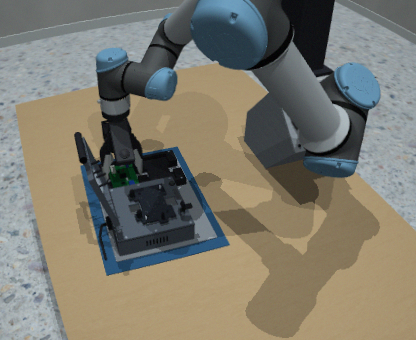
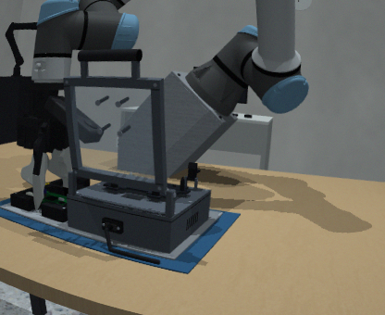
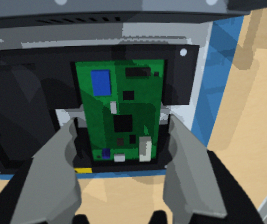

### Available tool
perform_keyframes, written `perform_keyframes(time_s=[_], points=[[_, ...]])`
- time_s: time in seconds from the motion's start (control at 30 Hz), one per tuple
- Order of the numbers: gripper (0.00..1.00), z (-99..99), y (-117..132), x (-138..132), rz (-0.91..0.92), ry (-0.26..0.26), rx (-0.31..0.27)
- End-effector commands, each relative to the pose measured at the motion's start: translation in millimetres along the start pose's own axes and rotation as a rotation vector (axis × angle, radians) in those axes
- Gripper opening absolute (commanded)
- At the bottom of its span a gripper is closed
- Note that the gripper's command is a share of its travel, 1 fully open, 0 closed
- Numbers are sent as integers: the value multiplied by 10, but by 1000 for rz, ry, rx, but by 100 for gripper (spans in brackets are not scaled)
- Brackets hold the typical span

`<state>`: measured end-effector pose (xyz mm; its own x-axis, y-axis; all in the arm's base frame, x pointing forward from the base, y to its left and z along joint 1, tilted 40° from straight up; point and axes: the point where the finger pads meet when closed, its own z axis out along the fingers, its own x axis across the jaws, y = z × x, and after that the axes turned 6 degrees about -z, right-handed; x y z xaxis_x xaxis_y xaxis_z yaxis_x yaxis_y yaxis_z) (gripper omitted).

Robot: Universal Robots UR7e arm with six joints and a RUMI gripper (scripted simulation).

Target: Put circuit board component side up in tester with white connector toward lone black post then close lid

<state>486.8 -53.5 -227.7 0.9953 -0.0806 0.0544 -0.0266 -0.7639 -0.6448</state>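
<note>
We see a lab-like electronics test bench, lidded tester (image 1: 153,231) (image 2: 121,219) at lower left and lower centre, speckled floor (image 1: 11,256) (image 2: 6,293), plain grey walls (image 1: 71,6) (image 2: 353,70)

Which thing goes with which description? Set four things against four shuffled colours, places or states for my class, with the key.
1. Circuit board
2. Lid
3. Gripper jaws
4. Mat

A. Blue, under the tester
B. Open, one on each side of something green
C. Green, lying in the black tray
D. Raised, with a bar handle on top

Pairs: 1-C, 2-D, 3-B, 4-A
</note>
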Motion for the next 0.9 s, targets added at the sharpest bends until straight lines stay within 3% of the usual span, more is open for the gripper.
perform_keyframes(time_s=[0.0,0.87], points=[[59,-6,3,4,0,1,-1],[54,-6,3,4,0,1,-1]])
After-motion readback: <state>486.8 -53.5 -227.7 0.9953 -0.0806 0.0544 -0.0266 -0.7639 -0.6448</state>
